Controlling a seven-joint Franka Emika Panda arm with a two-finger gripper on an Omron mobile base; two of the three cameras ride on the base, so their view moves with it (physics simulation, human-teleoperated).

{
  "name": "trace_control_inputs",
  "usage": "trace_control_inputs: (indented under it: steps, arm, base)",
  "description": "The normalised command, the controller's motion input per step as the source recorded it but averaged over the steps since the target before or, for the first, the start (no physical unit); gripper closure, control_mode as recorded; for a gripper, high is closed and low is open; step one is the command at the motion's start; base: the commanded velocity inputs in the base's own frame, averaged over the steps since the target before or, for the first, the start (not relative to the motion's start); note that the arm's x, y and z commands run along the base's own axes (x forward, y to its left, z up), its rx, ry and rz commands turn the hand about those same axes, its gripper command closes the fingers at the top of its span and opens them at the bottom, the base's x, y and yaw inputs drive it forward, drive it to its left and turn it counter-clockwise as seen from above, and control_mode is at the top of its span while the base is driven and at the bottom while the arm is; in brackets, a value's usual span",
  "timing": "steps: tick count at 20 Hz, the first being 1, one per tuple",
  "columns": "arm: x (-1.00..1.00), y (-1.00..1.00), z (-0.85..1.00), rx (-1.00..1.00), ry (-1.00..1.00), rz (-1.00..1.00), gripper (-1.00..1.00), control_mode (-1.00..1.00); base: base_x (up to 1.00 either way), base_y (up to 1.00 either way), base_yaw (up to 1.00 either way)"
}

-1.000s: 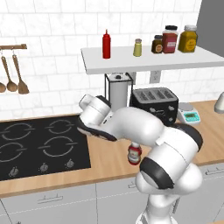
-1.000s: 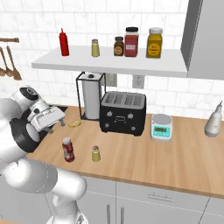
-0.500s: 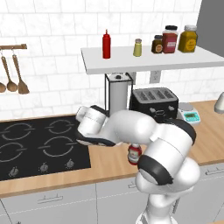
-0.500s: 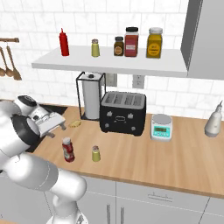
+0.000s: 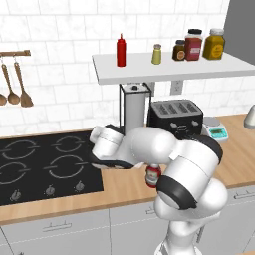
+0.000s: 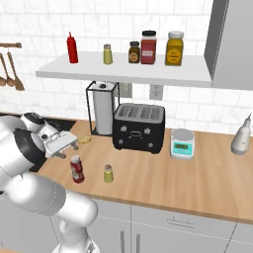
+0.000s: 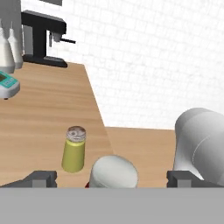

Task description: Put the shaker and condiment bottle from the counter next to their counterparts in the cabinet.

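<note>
The condiment bottle (image 6: 76, 169) stands upright on the wooden counter (image 6: 197, 180), in front of and to the left of the black toaster (image 6: 139, 127). The shaker (image 6: 108, 173) stands just beside the bottle, on the side nearer the toaster, apart from it. In the hand view the bottle's white cap (image 7: 113, 172) lies between the finger tips. The gripper (image 6: 63, 152) hangs behind and to the left of the bottle with its jaws spread wide, holding nothing. Above the toaster, the white cabinet (image 6: 148, 75) carries the slim red squeeze bottle (image 6: 72, 48) and the olive shaker (image 6: 107, 54), then three jars (image 6: 154, 48). A paper towel roll (image 6: 104, 113) stands left of the toaster, a scale (image 6: 182, 144) to its right.
</note>
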Motion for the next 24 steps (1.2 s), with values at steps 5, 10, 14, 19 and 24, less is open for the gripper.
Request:
trace_control_inputs:
  steps: [5, 10, 14, 19, 24]
  arm:
    - [-0.20, -0.01, -0.29, 0.00, 0.03, 0.00, -1.00, -1.00]
    - [-0.02, -0.02, -0.05, 0.00, 0.00, 0.00, -1.00, -1.00]
    - [0.00, -0.09, 0.00, 0.00, 0.00, 0.00, -1.00, -1.00]
    - [0.00, -0.15, 0.00, 0.00, 0.00, 0.00, -1.00, -1.00]
    - [0.00, -0.15, -0.09, 0.00, 0.00, 0.00, -1.00, -1.00]
  base:
    - [0.00, 0.00, 0.00]
    - [0.00, 0.00, 0.00]
    - [0.00, 0.00, 0.00]
    - [0.00, 0.00, 0.00]
    - [0.00, 0.00, 0.00]
